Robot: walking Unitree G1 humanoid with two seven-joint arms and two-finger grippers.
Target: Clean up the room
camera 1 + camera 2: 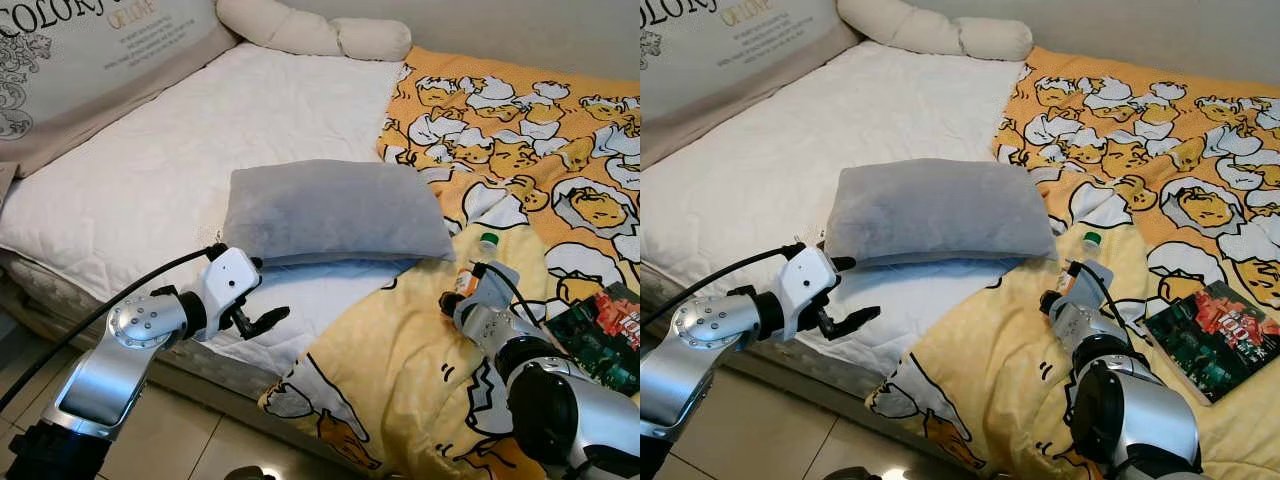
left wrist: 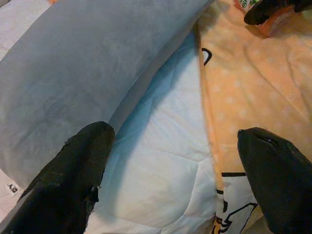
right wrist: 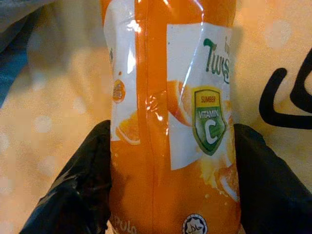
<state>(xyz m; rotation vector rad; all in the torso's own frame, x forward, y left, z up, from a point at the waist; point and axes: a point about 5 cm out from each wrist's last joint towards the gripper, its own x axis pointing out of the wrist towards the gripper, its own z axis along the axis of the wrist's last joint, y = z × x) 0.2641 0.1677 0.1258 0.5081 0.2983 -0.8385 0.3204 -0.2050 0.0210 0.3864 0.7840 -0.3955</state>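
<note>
My right gripper (image 3: 170,161) has its fingers (image 3: 78,190) pressed on both sides of the orange juice bottle (image 3: 170,122), which lies on the yellow blanket (image 1: 400,370) on the bed (image 1: 150,190), probably so I can lift it away as clutter. My left gripper (image 2: 175,170) hovers with fingers spread wide and empty just beside the grey pillow (image 1: 335,210), ready if needed. I count one bottle, one grey pillow, one book (image 1: 1210,335) near the blanket's edge, and two cushions at the headboard.

Silver arms, white wrist housings, black cables, screwed joint discs, black-fingered left claw (image 1: 262,321)
</note>
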